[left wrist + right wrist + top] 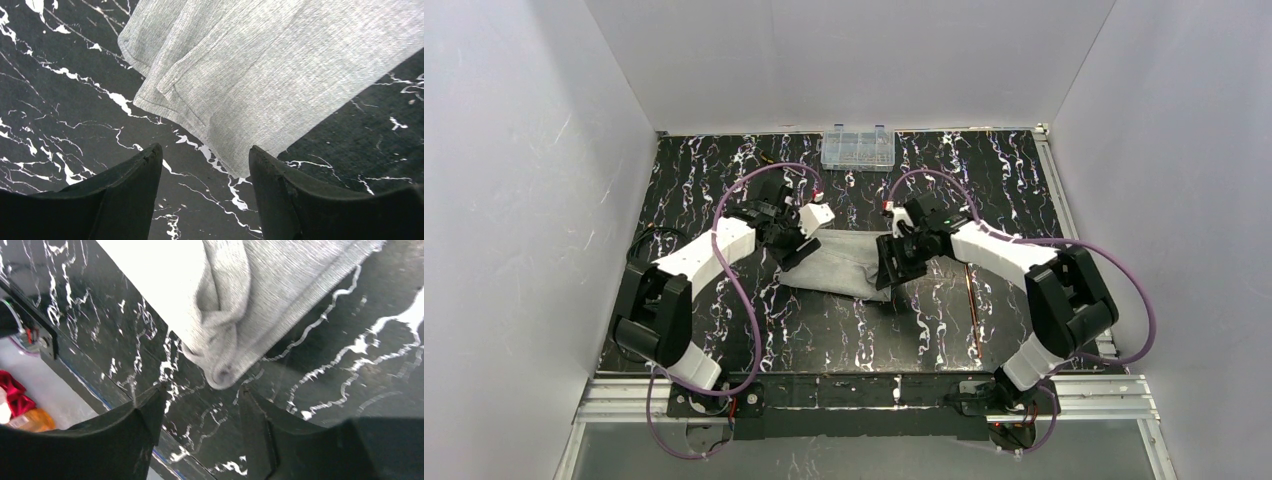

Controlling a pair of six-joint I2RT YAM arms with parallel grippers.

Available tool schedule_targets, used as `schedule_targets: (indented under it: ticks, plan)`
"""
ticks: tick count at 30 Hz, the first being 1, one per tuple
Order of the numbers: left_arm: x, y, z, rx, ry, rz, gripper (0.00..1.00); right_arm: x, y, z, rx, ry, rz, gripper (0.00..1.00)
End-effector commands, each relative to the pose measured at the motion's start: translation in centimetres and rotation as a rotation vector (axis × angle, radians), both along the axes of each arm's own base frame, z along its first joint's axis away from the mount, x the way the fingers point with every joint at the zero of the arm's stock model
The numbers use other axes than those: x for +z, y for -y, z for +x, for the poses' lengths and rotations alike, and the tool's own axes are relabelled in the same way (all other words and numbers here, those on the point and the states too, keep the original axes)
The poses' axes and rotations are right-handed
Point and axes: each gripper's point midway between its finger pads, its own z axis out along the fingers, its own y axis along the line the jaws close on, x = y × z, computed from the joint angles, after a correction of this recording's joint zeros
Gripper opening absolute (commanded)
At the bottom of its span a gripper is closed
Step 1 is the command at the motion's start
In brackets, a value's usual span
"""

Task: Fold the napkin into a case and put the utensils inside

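One napkin (844, 262) lies mid-bench (824, 330), folded into a layered grey band running left to right, and two pincers sit at its ends. The left pincer (205, 155) hovers over the left end, jaws well apart, nothing between them; the cloth's stitched corner lies just beyond its fingertips. The right pincer (200, 390) is spread too and empty, the bunched right end just ahead of its gap. One thin copper-brown utensil (970, 310) shows towards the right edge, under the right arm. One clear box (857, 147) sits at the far edge.
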Motion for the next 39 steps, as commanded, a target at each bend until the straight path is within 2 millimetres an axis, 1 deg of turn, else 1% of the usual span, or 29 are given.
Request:
schedule_targets:
  ticks: [1,3,5,8,11,15,17,19,22,23,24,25,27,29,30,35,37,39]
  plan:
    - [1.9,1.1,-1.4,-0.032,-0.049,-0.066,0.62,0.1,-2.3,1.9,-0.061,0.057,0.047,0.56]
    - [1.5,1.1,-1.4,-0.034,-0.051,-0.064,0.62,-0.3,-2.7,2.2,-0.074,0.054,0.048,0.49]
    - [0.9,1.2,-1.5,-0.044,-0.065,-0.062,0.61,-0.9,-2.9,2.3,-0.076,0.048,0.036,0.47]
    - [-0.5,1.3,-2.1,-0.070,-0.103,-0.059,0.60,-1.9,-2.6,2.3,-0.079,0.043,0.003,0.55]
    - [-1.9,0.9,-1.9,-0.069,-0.105,-0.030,0.57,-2.3,-2.3,2.3,-0.080,0.050,-0.022,0.60]
    - [-3.1,0.4,-1.7,-0.079,-0.101,0.004,0.52,-2.7,-2.3,2.3,-0.074,0.051,-0.037,0.61]
    - [-3.5,0.1,-2.0,-0.084,-0.107,0.013,0.49,-3.1,-2.5,2.3,-0.072,0.045,-0.038,0.56]
    - [-3.7,0.0,-2.1,-0.087,-0.110,0.018,0.47,-3.1,-2.7,2.6,-0.081,0.055,-0.030,0.49]
    - [-3.8,-0.2,-2.5,-0.098,-0.116,0.023,0.43,-2.7,-2.8,3.1,-0.097,0.078,-0.024,0.29]
    - [-3.9,-0.3,-2.6,-0.101,-0.115,0.026,0.41,-2.4,-2.8,3.3,-0.101,0.085,-0.022,0.22]
    - [-3.9,-0.3,-2.7,-0.102,-0.115,0.026,0.39,-2.2,-2.8,3.4,-0.106,0.090,-0.023,0.17]
    - [-3.9,-0.4,-2.7,-0.104,-0.114,0.027,0.38,-2.0,-2.7,3.5,-0.112,0.095,-0.023,0.15]
    - [-3.9,-0.4,-2.8,-0.109,-0.114,0.027,0.36,-1.6,-2.7,3.7,-0.119,0.102,-0.025,0.14]
    - [-4.1,-0.5,-3.0,-0.113,-0.119,0.027,0.34,-1.7,-2.4,3.9,-0.136,0.109,-0.041,0.13]
    - [-4.2,-0.5,-3.2,-0.115,-0.124,0.029,0.31,-1.8,-2.3,4.0,-0.144,0.112,-0.051,0.12]
    - [-4.5,-0.7,-3.6,-0.122,-0.141,0.035,0.25,-2.9,-2.3,4.8,-0.143,0.116,-0.076,0.12]
    - [-4.5,-0.7,-3.8,-0.122,-0.150,0.035,0.24,-3.3,-2.3,5.0,-0.142,0.112,-0.083,0.14]
    - [-4.5,-0.7,-4.1,-0.121,-0.160,0.029,0.24,-3.7,-2.3,5.1,-0.139,0.102,-0.088,0.20]
